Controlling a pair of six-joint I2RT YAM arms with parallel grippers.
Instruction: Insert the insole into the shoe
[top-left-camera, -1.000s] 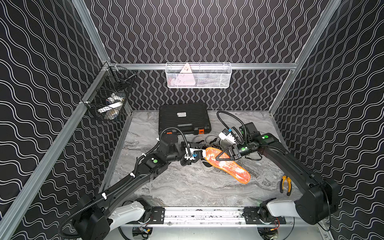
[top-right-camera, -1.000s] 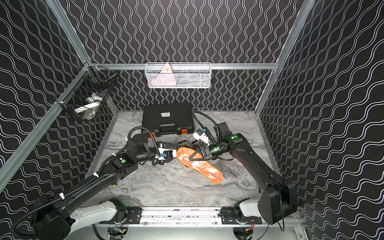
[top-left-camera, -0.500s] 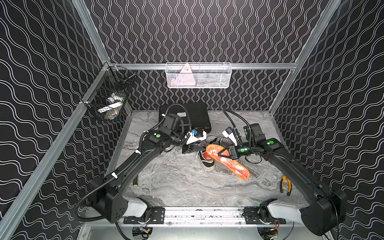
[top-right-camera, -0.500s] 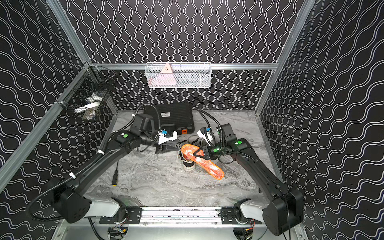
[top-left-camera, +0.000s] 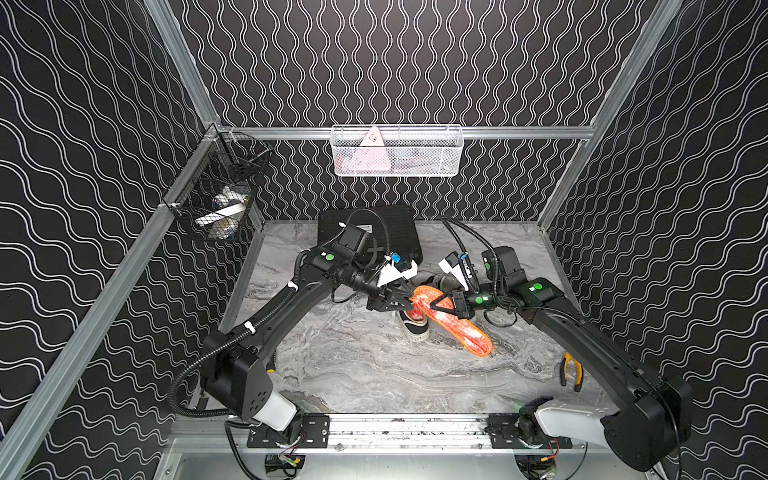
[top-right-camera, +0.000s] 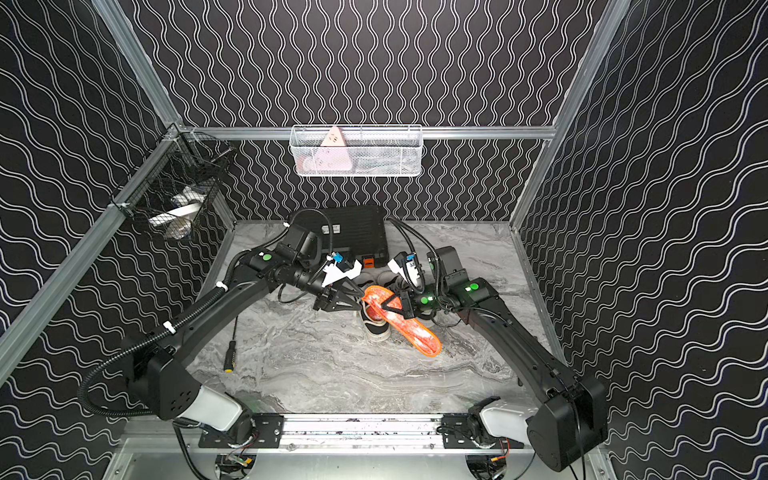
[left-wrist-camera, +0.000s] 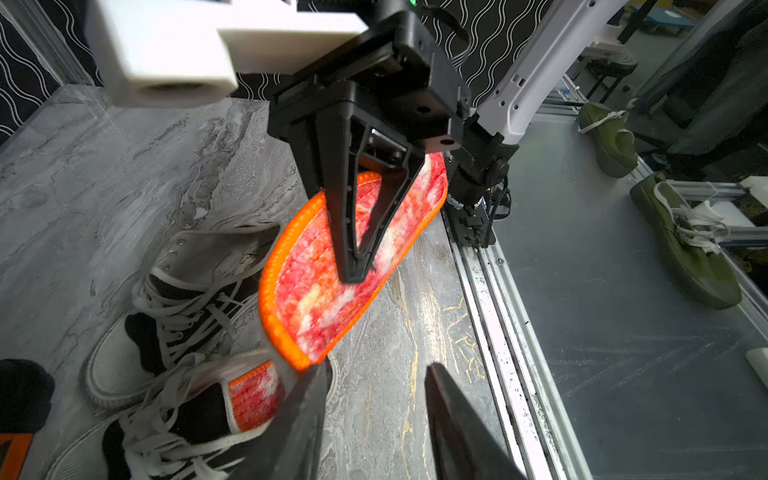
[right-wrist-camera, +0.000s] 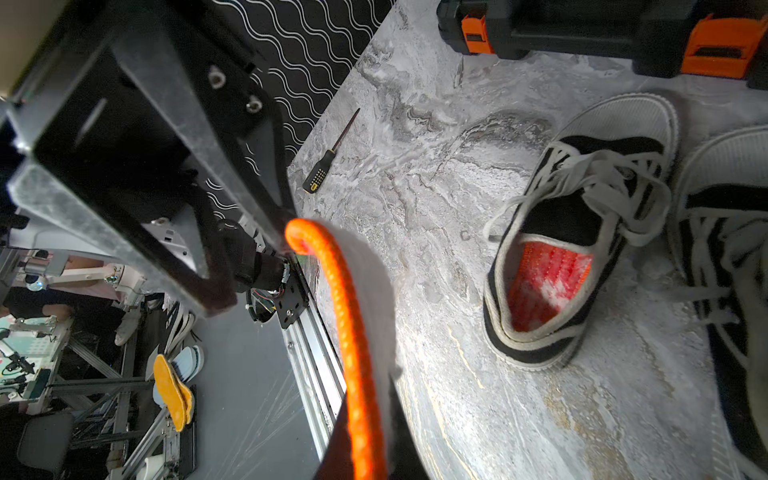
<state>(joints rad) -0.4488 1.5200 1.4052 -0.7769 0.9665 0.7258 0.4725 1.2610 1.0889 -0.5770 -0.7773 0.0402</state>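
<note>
My right gripper (top-left-camera: 433, 306) is shut on an orange-edged red insole (top-left-camera: 455, 330), holding it on edge above the table; its jaws (right-wrist-camera: 365, 436) pinch the rim. The left gripper (top-left-camera: 409, 305) is open, with nothing between its fingers (left-wrist-camera: 307, 415). It sits at the insole's (left-wrist-camera: 307, 299) far end, one fingertip right beside it. Below stands a black-and-white shoe (right-wrist-camera: 561, 257) with a red insole lying inside. A second shoe (right-wrist-camera: 727, 249) stands next to it; its inside is hidden. Both top views show the first shoe's heel (top-right-camera: 376, 332).
A black tool case (top-left-camera: 370, 232) with orange latches stands at the back, just behind the shoes' toes. A screwdriver (top-right-camera: 230, 357) lies at the left and pliers (top-left-camera: 569, 370) at the right. Wire baskets hang on the back wall (top-left-camera: 397, 151) and the left wall (top-left-camera: 220, 203).
The left gripper has stayed at the insole's end, its jaws narrowing a little. The right gripper has kept hold of the insole, lowering it slightly.
</note>
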